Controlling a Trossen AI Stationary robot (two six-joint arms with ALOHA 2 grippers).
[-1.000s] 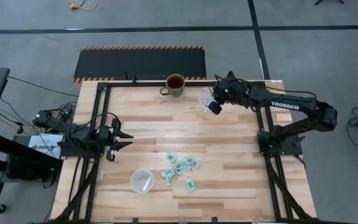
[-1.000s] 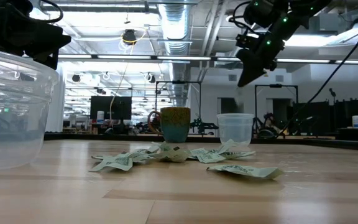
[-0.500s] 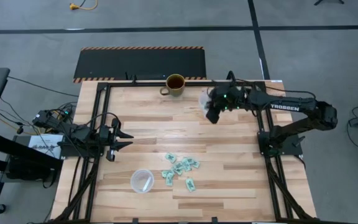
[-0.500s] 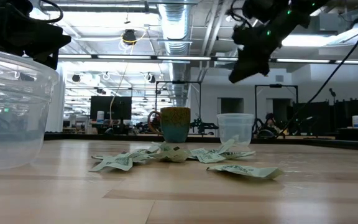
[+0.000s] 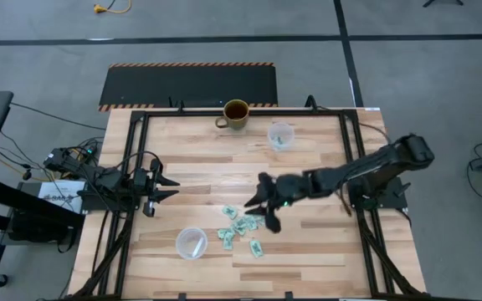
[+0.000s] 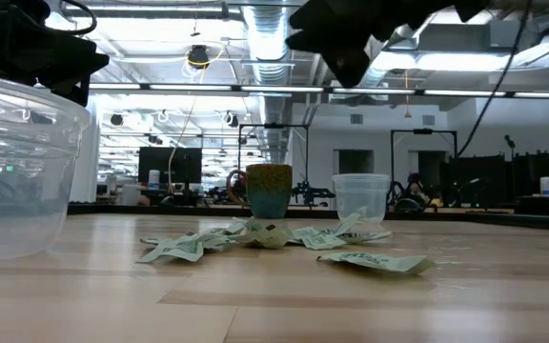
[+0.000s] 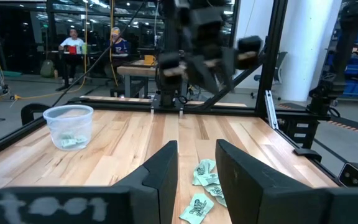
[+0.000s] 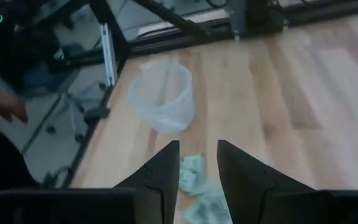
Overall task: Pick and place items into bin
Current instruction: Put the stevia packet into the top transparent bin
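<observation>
Several pale mint-green wrapped items (image 5: 242, 224) lie in a loose pile on the wooden table (image 5: 308, 251), toward its near edge. My right gripper (image 5: 256, 207) hovers over the pile's far right side, open and holding nothing; its wrist view shows the items (image 8: 194, 169) just past its fingertips. A clear cup (image 5: 281, 135) at the far right holds one green piece. My left gripper (image 5: 167, 186) waits open at the table's left edge, pointing level at the items (image 7: 204, 177).
A second clear cup (image 5: 191, 242) stands near the front edge, left of the pile, and fills the low view's left side (image 6: 17, 171). A mug (image 5: 235, 113) stands at the far edge. Black frame rails run along the table's left and right edges.
My right gripper has swung from above the far clear cup toward the table's near edge and leftward, staying at about the same height, and now hangs over the pile of items. Its fingers have tipped from steeply downward to a shallow slant. The items and cups have not moved.
</observation>
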